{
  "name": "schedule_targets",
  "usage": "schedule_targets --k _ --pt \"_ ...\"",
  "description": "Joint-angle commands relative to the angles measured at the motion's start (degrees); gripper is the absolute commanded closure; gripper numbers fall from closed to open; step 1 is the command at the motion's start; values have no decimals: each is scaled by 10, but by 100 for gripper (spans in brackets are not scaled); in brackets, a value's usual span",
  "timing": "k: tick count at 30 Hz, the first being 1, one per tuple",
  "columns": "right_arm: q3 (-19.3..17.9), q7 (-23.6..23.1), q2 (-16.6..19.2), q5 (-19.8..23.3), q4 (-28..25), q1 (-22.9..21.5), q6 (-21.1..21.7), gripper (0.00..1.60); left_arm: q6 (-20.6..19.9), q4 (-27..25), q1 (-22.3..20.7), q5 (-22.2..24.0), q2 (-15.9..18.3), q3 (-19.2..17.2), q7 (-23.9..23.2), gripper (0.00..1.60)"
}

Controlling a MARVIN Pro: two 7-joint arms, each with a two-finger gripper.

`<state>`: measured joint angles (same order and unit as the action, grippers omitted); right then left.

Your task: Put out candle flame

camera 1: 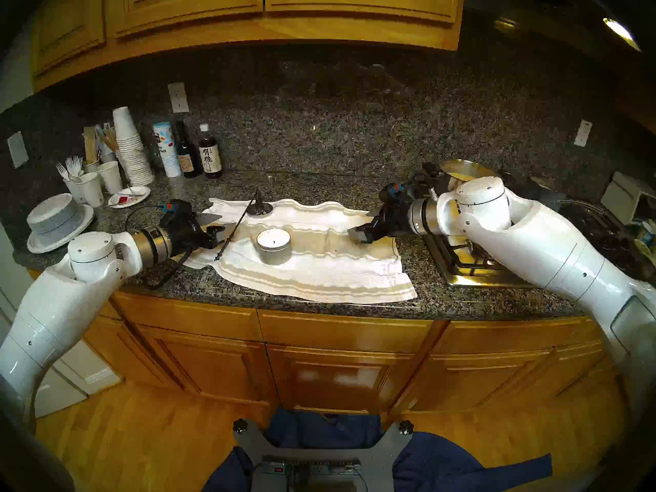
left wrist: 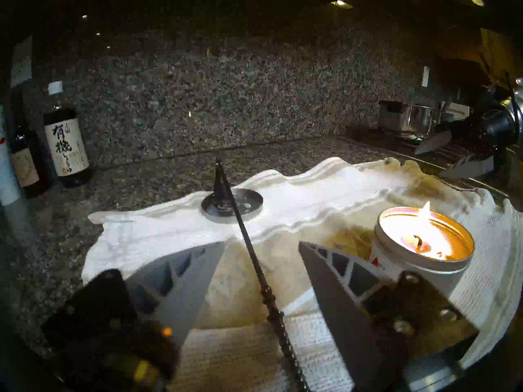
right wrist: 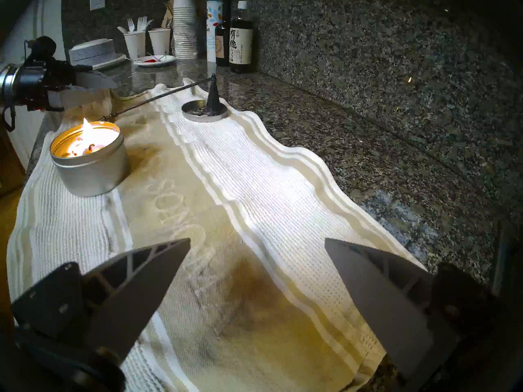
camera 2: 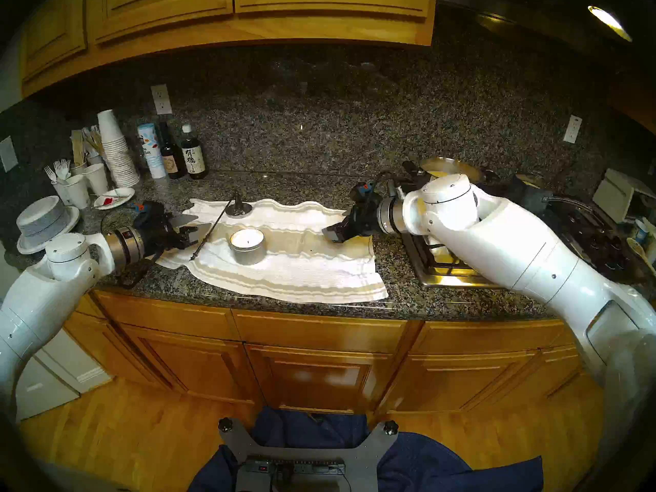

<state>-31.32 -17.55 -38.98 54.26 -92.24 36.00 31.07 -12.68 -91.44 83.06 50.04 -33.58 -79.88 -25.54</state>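
The candle [camera 1: 274, 249], a short silver tin with white wax, stands on a white towel [camera 1: 330, 267] near the counter's front. Its small flame [left wrist: 424, 213] is lit and also shows in the right wrist view [right wrist: 86, 125]. A black cone snuffer [camera 1: 258, 199] stands on a flat silver dish [camera 1: 264, 210] behind the candle. Its thin rod handle [left wrist: 254, 258] slants toward my left gripper [camera 1: 216, 225], which is open with the rod lying between its fingers, untouched. My right gripper [camera 1: 362, 225] is open and empty, just above the towel's right part.
A stack of paper cups [camera 1: 129, 150], bottles [camera 1: 209, 154] and stacked plates [camera 1: 58, 221] crowd the counter's left back. A gas stove [camera 1: 461, 260] with a pan [camera 1: 461, 168] sits at the right. The granite counter's front edge [camera 1: 319, 306] runs just below the towel.
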Motion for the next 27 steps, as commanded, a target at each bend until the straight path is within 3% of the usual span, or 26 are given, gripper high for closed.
schedule_targets --k 1,5,8,12,22,27 --pt "-16 -1 -1 -1 -4 -22 -6 0 -6 16 -64 -9 -17 8 1 50" --pt "-16 -1 -1 -1 -4 -22 -6 0 -10 29 -74 -15 -22 15 0 55" --pt "-16 -1 -1 -1 -4 -22 -6 0 -13 36 -80 -19 -25 20 -7 49" --pt "-16 -1 -1 -1 -4 -22 -6 0 -16 43 -89 -24 -30 28 -19 63" --pt "-16 -1 -1 -1 -4 -22 -6 0 -24 60 -105 -33 -43 41 -37 72" --pt "-16 -2 -1 -1 -4 -22 -7 0 -24 69 -108 -37 -46 45 -40 68"
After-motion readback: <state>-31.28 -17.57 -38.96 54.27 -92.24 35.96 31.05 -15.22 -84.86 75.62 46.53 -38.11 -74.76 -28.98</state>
